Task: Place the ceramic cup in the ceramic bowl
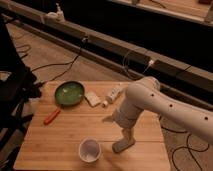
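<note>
- The wooden table (55,142) lies under the gripper (124,141).
- The white arm (160,102) stretches in from the right and bends down to the gripper, which points at the table's near edge. Its fingers are apart.
- The ceramic bowl (69,93) sits well apart, far-left of the gripper.
- The ceramic cup (90,150) stands upright just left of the gripper, untouched.
- A white bottle (113,94) lies beyond the gripper.
</note>
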Controlling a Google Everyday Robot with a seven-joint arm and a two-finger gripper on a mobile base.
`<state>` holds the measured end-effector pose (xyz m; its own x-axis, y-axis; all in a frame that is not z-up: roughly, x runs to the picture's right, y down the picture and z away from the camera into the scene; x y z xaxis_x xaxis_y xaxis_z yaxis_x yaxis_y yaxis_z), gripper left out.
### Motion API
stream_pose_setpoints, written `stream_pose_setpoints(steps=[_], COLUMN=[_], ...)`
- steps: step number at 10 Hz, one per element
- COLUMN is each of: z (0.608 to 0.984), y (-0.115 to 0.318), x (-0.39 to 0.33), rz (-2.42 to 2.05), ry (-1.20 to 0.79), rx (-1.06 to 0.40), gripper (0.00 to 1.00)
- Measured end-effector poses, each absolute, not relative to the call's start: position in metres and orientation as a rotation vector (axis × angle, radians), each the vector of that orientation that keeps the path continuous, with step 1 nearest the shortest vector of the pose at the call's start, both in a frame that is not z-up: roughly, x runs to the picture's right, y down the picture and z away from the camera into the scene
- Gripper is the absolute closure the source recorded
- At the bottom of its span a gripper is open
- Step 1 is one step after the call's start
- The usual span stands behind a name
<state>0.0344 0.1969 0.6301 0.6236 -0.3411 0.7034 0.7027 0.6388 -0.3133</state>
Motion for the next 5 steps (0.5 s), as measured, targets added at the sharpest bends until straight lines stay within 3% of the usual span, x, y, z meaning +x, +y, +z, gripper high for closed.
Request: stream_pose_setpoints(steps=[5], z=[0.595], y=[0.255], x=[-0.02], rz=[-0.846], ry=[-0.805], rx=[-0.677], gripper=[0.2])
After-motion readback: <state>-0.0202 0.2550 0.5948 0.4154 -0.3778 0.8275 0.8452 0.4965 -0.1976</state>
